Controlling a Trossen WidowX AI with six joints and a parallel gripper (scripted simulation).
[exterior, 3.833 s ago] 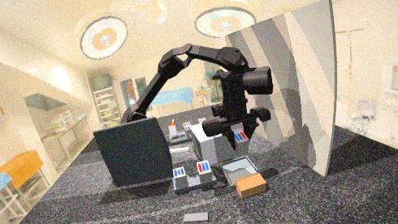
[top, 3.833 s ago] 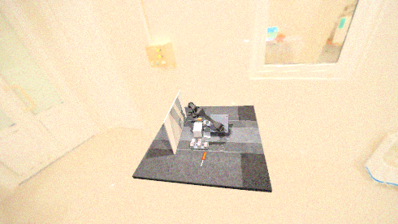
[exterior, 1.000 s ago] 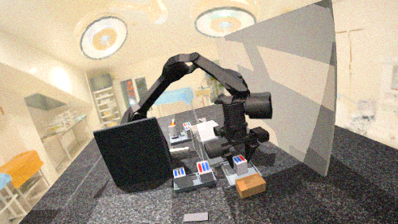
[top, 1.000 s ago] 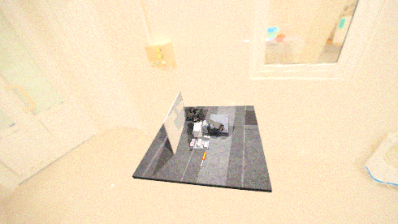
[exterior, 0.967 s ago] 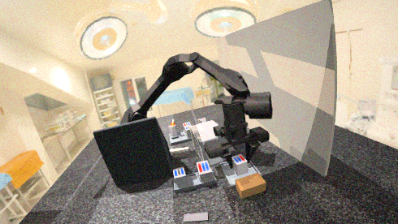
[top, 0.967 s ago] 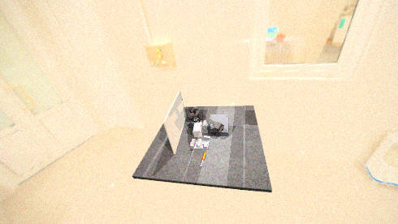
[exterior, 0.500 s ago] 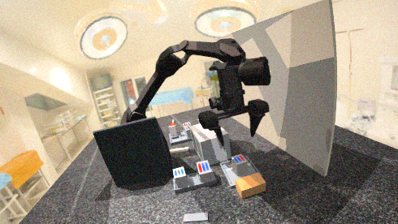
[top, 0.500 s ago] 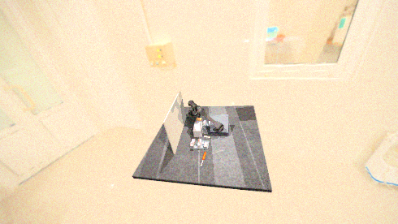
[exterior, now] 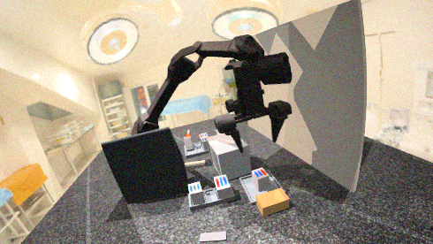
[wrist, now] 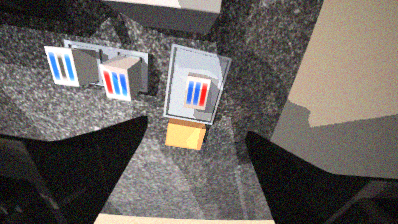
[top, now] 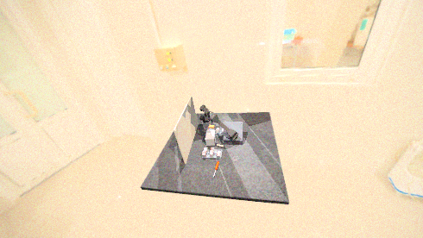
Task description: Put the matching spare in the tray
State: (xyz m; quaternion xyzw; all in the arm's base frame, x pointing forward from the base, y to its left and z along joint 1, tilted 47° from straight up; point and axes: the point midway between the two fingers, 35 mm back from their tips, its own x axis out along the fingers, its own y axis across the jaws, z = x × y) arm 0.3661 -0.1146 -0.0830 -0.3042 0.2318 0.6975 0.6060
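A grey spare with a blue-blue-red code label (wrist: 198, 92) (exterior: 262, 179) stands in the light grey tray (wrist: 180, 65) (exterior: 247, 189). My gripper (wrist: 199, 128) (exterior: 257, 143) is open and empty, and hangs well above the tray with nothing between the fingers. Two more spares stand in a dark rack (exterior: 208, 201) left of the tray: one labelled blue-dark-blue (wrist: 61, 66) (exterior: 194, 189) and one labelled red-blue-blue (wrist: 116, 82) (exterior: 222, 183). A grey box-shaped unit (exterior: 230, 160) stands just behind the rack; its back is hidden.
An orange block (wrist: 186, 135) (exterior: 272, 201) lies against the tray's near edge. A tall grey partition (exterior: 336, 97) (top: 186, 131) stands to the right, a dark panel (exterior: 146, 165) to the left. A small holder (exterior: 194, 146) stands further back. An orange screwdriver (top: 216, 167) lies on the table (top: 250, 172).
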